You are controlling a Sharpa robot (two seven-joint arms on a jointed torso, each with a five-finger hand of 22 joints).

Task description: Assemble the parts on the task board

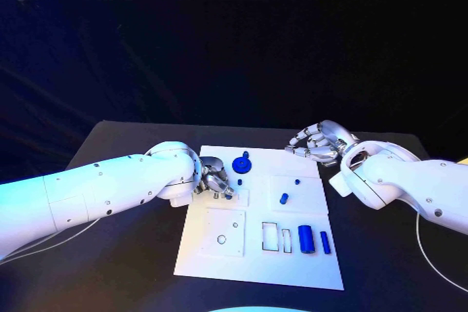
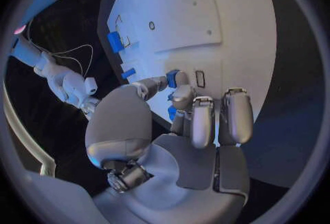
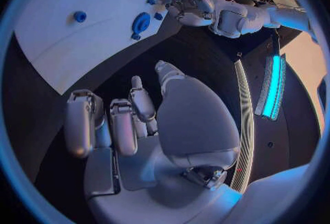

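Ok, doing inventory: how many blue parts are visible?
8: a gear and small piece at the far edge, two pegs mid-board, a cylinder and bar near the front, two bits by the left hand; others may be hidden.

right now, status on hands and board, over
Left hand pinching a small blue part at the task board. Right hand empty, fingers curled, off the board's far corner. Nothing blocking.

White board (image 1: 255,258), blue parts (image 1: 305,239) on it; black worktop (image 1: 127,258); silver robot hands (image 1: 216,181), white arms (image 1: 88,190).
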